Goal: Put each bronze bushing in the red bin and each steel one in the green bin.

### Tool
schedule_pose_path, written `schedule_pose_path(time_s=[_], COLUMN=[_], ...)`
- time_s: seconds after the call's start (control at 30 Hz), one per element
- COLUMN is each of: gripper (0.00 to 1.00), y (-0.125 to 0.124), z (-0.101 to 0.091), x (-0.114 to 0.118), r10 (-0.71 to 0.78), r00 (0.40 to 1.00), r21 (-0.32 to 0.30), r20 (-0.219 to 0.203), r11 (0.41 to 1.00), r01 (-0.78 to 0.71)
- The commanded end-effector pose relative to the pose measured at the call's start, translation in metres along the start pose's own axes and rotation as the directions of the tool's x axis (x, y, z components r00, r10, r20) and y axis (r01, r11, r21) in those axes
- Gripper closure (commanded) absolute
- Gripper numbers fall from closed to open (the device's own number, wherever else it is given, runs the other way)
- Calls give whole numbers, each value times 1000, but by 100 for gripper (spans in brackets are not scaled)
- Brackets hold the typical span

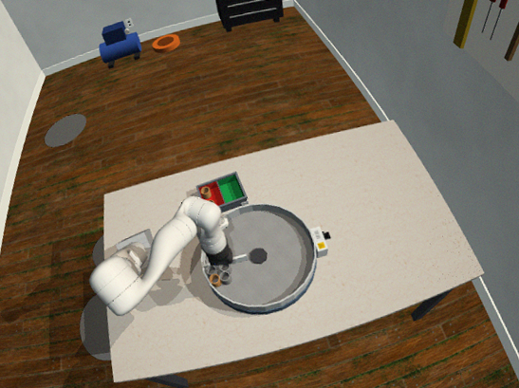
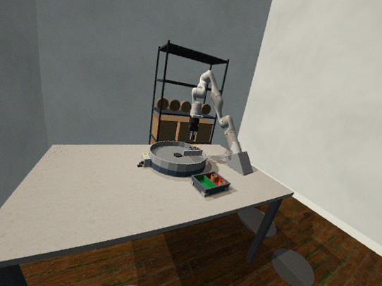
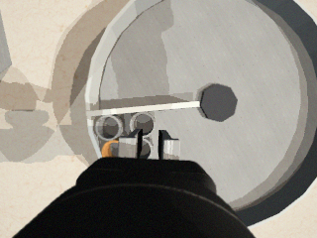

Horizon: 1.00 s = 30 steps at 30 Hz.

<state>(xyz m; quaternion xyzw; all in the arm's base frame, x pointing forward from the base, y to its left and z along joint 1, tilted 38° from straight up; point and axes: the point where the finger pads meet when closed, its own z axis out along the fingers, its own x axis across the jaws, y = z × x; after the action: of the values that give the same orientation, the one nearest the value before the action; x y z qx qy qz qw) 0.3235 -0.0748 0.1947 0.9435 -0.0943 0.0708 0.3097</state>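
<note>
My gripper (image 2: pixel 192 137) (image 3: pixel 150 140) is partly open with nothing between its fingers, above the turntable (image 1: pixel 277 234) (image 2: pixel 164 151) (image 3: pixel 258 74). Four bushings stand grouped beside the white bar: a bronze one (image 1: pixel 212 283) (image 3: pixel 106 149) at the rim, partly behind a finger in the wrist view, and steel ones, including one at the rim (image 3: pixel 99 127) and one farther inward (image 3: pixel 132 124). Another steel one (image 1: pixel 226 282) (image 3: pixel 149 148) is partly hidden below the fingers. The red bin (image 1: pixel 215 195) (image 2: pixel 220 178) holds two bronze bushings; the green bin (image 1: pixel 231 188) (image 2: pixel 204 183) looks empty.
The white bar (image 1: pixel 240 258) (image 2: pixel 192 152) (image 3: pixel 149 107) runs from the rim to the dark hub (image 1: pixel 258 255) (image 2: pixel 177 154) (image 3: pixel 218 102). A raised wall rings the turntable. A small control box (image 1: pixel 319 242) (image 2: pixel 146 159) sits against its outer side.
</note>
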Motion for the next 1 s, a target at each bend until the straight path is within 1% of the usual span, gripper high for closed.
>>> schedule_pose_path(time_s=[0.0, 0.1, 0.27, 0.37, 0.53, 0.7, 0.87, 0.97], gripper=[55, 55, 55, 55, 55, 55, 55, 55], y=[-16, -16, -55, -55, -95, -95, -135, -135], z=[-14, -14, -54, -54, -94, -94, -134, -134], x=[4, 4, 13, 13, 21, 21, 29, 29], r10=[-7, -7, -7, -7, -7, -7, -7, -7], r00=[1000, 1000, 1000, 1000, 1000, 1000, 1000, 1000], r21=[-2, -2, -2, -2, -2, -2, -2, -2], r20=[-6, -6, -6, -6, -6, -6, -6, -6], r11=[1000, 1000, 1000, 1000, 1000, 1000, 1000, 1000], r01=[7, 7, 7, 7, 7, 7, 7, 7])
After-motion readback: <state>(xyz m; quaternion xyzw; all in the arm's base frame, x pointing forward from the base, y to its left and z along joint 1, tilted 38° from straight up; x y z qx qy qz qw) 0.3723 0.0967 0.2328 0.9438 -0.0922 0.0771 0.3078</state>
